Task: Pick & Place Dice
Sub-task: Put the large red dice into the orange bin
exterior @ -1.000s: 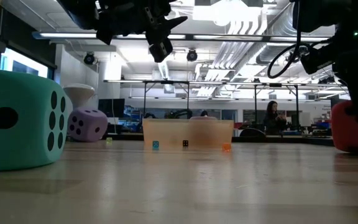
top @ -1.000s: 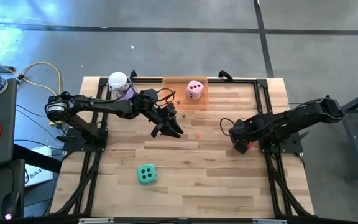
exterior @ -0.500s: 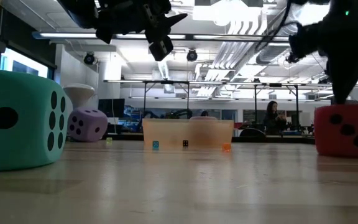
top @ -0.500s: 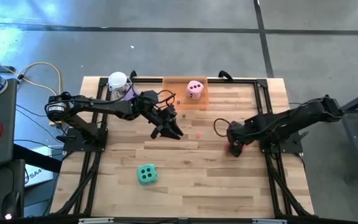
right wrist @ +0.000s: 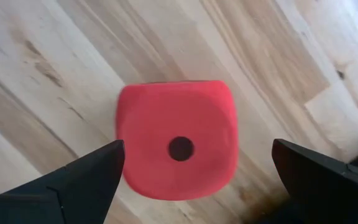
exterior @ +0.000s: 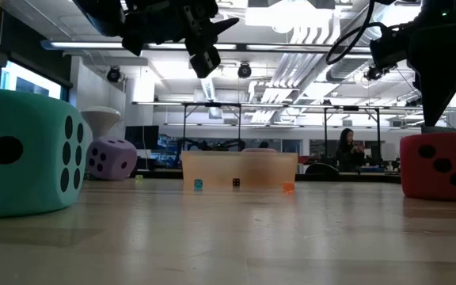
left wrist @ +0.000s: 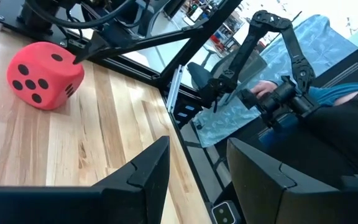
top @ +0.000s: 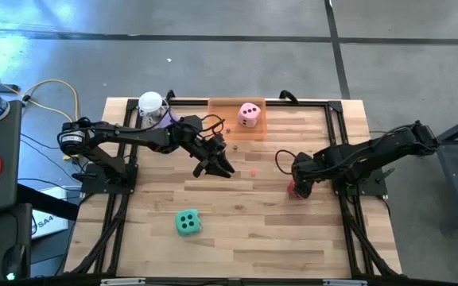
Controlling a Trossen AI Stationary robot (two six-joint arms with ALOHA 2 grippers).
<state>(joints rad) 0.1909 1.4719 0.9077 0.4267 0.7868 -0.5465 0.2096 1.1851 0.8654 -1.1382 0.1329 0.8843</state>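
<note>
The red die [right wrist: 176, 140] rests on its bottom face on the wood, one pip up. My right gripper [top: 298, 184] hangs open right above it, one finger [right wrist: 89, 180] on each side, touching nothing. In the low view the die [exterior: 442, 165] stands free under that arm. My left gripper [top: 217, 165] hovers open over the table's middle, high above the wood [exterior: 204, 47]. The pink die [top: 249, 115] lies in the orange tray [top: 230, 127]. Toward the near edge sits the green-teal die [top: 188, 223]. The purple die [top: 163, 119] rests beside the white-topped cup [top: 150, 103].
The tray stands at the table's far edge, the cup at the far left corner. A few tiny coloured bits lie on the wood near the tray [top: 253, 169]. A black frame rail [top: 336, 135] runs along the table's sides. A person sits in the room behind [exterior: 345, 146].
My right gripper has moved a little toward the table's left. The red die, partly hidden by the gripper at the low view's right edge a second ago, now stands whole on the table, slightly farther left, with the fingers above it.
</note>
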